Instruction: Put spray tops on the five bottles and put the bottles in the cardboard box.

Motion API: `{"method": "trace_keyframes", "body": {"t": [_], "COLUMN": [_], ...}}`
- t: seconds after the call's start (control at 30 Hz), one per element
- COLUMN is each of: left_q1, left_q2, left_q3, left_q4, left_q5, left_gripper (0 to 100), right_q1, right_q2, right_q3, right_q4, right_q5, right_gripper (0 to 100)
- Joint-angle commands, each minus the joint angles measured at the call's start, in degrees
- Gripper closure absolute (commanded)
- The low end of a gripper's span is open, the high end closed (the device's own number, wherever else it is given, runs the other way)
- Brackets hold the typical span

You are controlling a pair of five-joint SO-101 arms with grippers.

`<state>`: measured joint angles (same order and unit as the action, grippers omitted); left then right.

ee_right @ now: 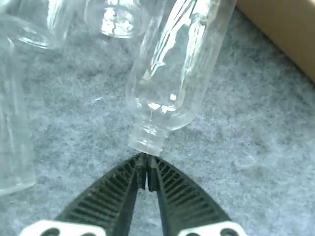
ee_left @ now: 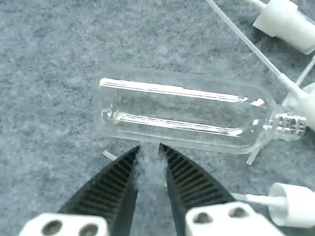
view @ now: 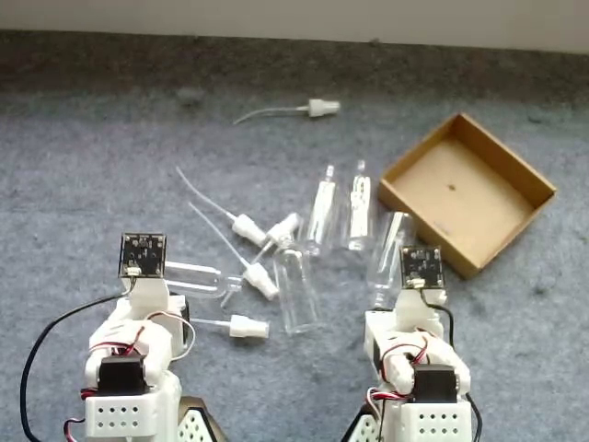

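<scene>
The left gripper (ee_left: pixel 149 147) has its black ribbed jaws a little apart and holds nothing. Just ahead of the tips, a clear plastic bottle with a rounded body (ee_left: pixel 182 115) lies on its side, across the jaws. Its threaded neck is bare and points to the side where white spray tops lie. One white plastic spray top (ee_left: pixel 295 204) lies just beside the jaws, and its thin tube passes under them. Another spray top (ee_left: pixel 288 19) lies beyond the bottle.

The right gripper (ee_right: pixel 146 162) has its jaws pressed together and grasps nothing. The tips are at the open mouth of a second clear bottle (ee_right: pixel 177 73). This one also lies on its side, and its neck points straight at the tips. Its body stretches away from them.

The high view shows five clear bottles and five white spray tops with long thin tubes, all lying on the grey fuzzy cloth (view: pixel 92 184). There is one shallow brown cardboard box (view: pixel 469 189), open at the top. It stands beyond the right jaws and to the side, and the second bottle lies between the tips and its near wall. Three other bottles (view: pixel 296 290) and four of the spray tops are crowded between the two grippers. The fifth spray top (view: pixel 317 108) lies alone, well apart and far ahead of both.
</scene>
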<state>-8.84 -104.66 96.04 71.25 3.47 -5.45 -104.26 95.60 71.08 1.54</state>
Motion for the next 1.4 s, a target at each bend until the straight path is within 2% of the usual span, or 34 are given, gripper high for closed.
{"method": "trace_keyframes", "body": {"t": [0.0, 0.23, 0.4, 0.5, 0.6, 0.73, 0.97, 1.13, 1.37], "left_q1": [0.48, 0.4, 0.4, 0.4, 0.4, 0.4, 0.4, 0.31, 0.31], "left_q2": [0.13, 0.13, 0.13, 0.13, 0.13, 0.13, 0.13, 0.13, 0.13], "left_q3": [1.1, 1.1, 1.1, 1.1, 1.1, 1.1, 1.1, 1.1, 1.1], "left_q4": [-0.97, -0.97, -0.97, -0.97, -0.97, -0.97, -0.88, -0.88, -0.88], "left_q5": [-0.26, -0.26, -0.26, -0.26, -0.26, -0.26, -0.26, -0.26, -0.26], "left_gripper": [99, 99, 99, 99, 99, 99, 99, 99, 99], "right_q1": [-0.66, -0.22, 6.46, 10.68, 15.52, 20.62, 21.23, 21.58, 20.88], "right_q2": [-0.22, -0.22, -0.22, -0.22, -0.22, -0.22, 0.4, 1.63, 25.27], "right_q3": [9.63, 9.54, 9.45, 8.13, 5.05, -1.19, -19.91, -30.02, -45.23], "right_q4": [0.13, -1.89, -9.36, -15.34, -16.4, -15.96, -1.27, 2.15, 5.41], "right_q5": [0.26, 0.44, 0.79, 7.82, 15.82, 15.82, 19.52, 23.47, 23.56], "right_gripper": [99.4, 99.4, 98.9, 98.8, 98.8, 98.8, 98.8, 98.5, 81.4]}}
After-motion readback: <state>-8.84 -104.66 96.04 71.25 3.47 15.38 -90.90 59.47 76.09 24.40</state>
